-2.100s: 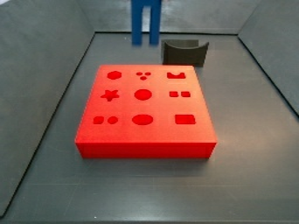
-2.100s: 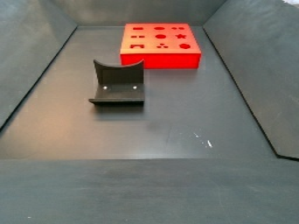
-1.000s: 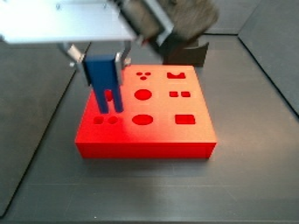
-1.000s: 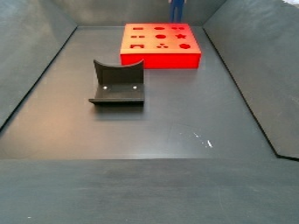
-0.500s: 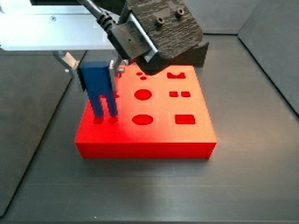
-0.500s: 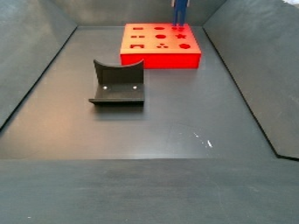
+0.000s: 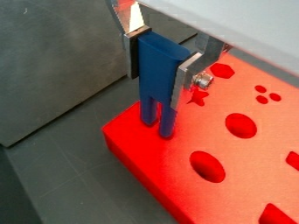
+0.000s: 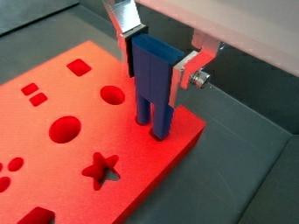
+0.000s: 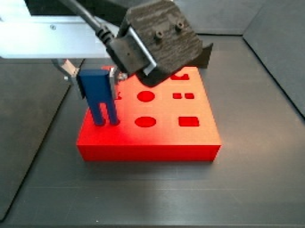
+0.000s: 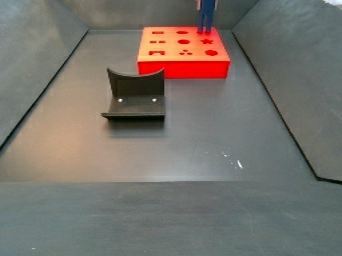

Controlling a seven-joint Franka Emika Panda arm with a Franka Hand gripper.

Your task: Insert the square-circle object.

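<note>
Wrist views: the end effector (image 7: 162, 54) (image 8: 158, 51) grips the square-circle object (image 7: 156, 80) (image 8: 153, 83) by its block, silver fingers (image 7: 191, 70) (image 8: 187, 70) pressed to both sides. The two legs point down at a corner of the red board (image 7: 233, 166) (image 8: 82, 144); their tips reach the board's top face.

Side view over the board: the blue piece (image 9: 98, 96) stands upright over the near left corner of the board (image 9: 149, 134), leg tips at the small holes there; whether they are in, I cannot tell.

Side view from afar: the fixture (image 10: 135, 96) stands on the table (image 10: 174, 150), apart from the board (image 10: 185, 52). Only a sliver of blue (image 10: 207, 14) shows at the board's far edge.
</note>
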